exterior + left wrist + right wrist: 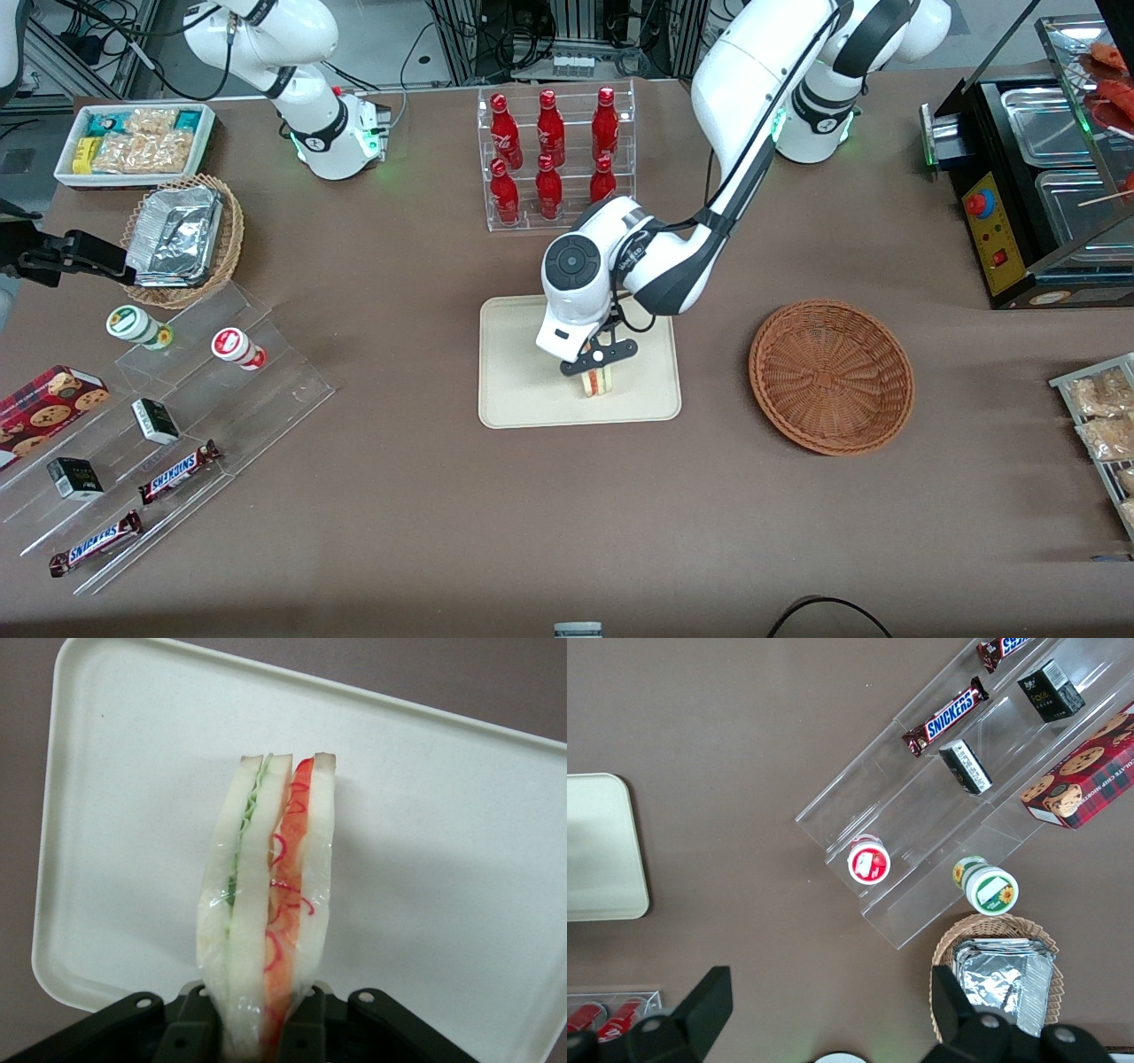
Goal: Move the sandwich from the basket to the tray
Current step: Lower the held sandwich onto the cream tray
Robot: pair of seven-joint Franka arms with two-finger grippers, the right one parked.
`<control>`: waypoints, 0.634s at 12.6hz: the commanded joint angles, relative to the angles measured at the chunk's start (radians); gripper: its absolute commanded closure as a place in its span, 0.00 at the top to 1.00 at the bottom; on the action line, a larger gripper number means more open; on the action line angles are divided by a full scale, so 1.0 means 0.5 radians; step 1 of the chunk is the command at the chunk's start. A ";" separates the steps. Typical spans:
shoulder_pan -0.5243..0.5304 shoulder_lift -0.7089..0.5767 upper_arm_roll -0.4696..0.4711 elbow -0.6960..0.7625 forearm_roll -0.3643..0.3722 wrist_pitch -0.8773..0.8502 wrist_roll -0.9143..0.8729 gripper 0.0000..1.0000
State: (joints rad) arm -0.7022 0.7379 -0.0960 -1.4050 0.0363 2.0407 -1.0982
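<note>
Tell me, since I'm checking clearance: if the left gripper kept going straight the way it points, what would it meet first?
Probably the tray. The gripper points down, shut on the sandwich, so the sandwich's lower edge would touch the tray first; whether it already touches is unclear.

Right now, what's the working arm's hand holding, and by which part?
The hand grips the sandwich by its two bread faces at one end, over the tray.

Even, bright overhead room light, soft short shadows under the gripper (597, 361) onto the tray (514, 390), sandwich (266, 921) sharp between the fingers (197, 1028), tray washed pale just past the fingertips, foil containers (177, 232) glinting, front view crisp edge to edge
</note>
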 commanded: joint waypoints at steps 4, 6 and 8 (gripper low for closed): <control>-0.059 0.144 0.033 0.150 0.035 -0.038 -0.205 0.00; -0.062 0.196 0.033 0.205 0.038 -0.038 -0.224 0.00; -0.062 0.196 0.033 0.208 0.038 -0.038 -0.221 0.65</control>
State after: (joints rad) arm -0.7142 0.8147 -0.0949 -1.3479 0.0372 2.0411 -1.1785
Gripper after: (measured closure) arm 0.819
